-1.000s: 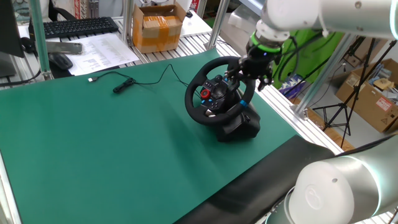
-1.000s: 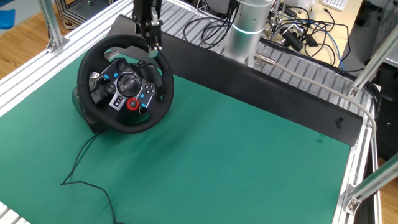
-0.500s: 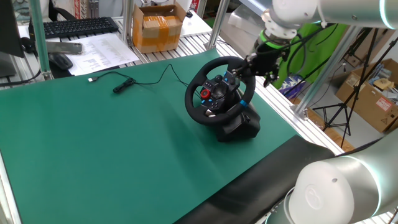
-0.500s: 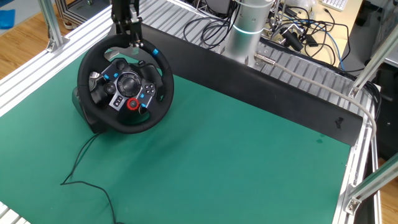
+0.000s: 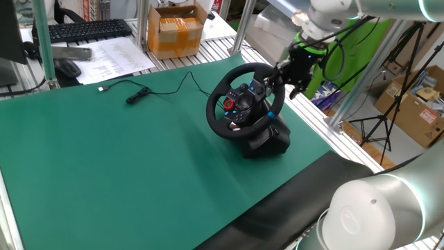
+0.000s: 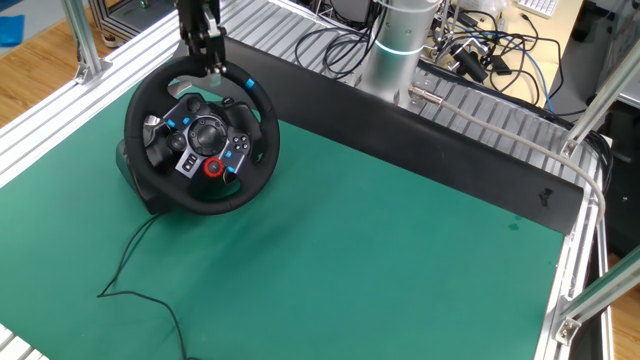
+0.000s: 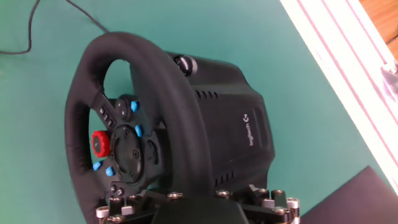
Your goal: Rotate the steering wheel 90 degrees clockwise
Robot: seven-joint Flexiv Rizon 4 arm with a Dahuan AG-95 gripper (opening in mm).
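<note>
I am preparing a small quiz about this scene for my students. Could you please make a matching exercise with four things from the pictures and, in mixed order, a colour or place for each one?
Things:
1. round button on the steering wheel hub
2. table mat
3. cardboard box
4. claw

Descriptions:
a. green
b. at the top of the wheel rim
c. red
d. on the metal frame behind the mat, next to the keyboard

Pairs: 1-c, 2-a, 3-d, 4-b
</note>
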